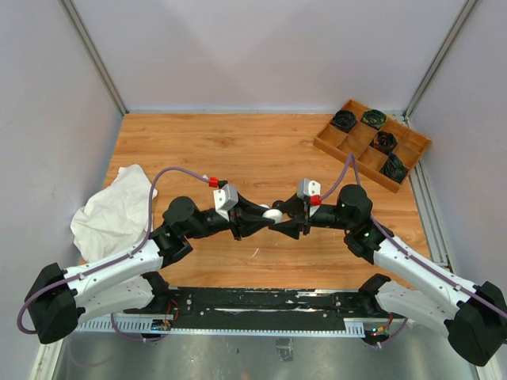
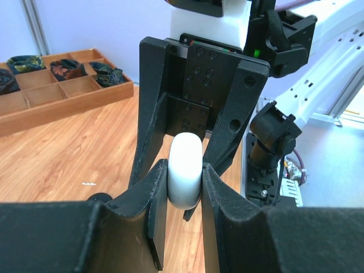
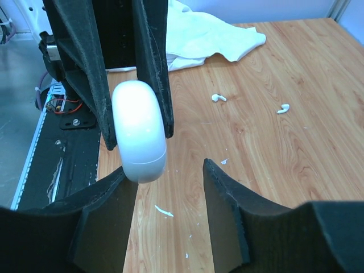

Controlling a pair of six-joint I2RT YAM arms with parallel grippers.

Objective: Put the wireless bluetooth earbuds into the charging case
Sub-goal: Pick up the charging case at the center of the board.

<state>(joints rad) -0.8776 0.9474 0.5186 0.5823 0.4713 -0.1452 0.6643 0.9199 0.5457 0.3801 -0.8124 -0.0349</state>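
Note:
My left gripper (image 1: pixel 255 218) is shut on a white rounded charging case (image 1: pixel 272 214), held edge-on above the table near its front middle. In the left wrist view the case (image 2: pixel 185 176) is clamped between my pads. My right gripper (image 1: pixel 288 220) faces it, open, with its jaws on either side of the case's far end. In the right wrist view the case (image 3: pixel 139 131) sits by my right gripper's (image 3: pixel 168 190) left finger, with a wide gap to the other finger. Two white earbuds (image 3: pixel 219 98) (image 3: pixel 282 108) lie apart on the wood beyond.
A crumpled white cloth (image 1: pixel 111 210) lies at the table's left edge. A wooden compartment tray (image 1: pixel 408 150) with dark bundled items stands at the back right. Small white chips (image 3: pixel 164 211) dot the wood under the grippers.

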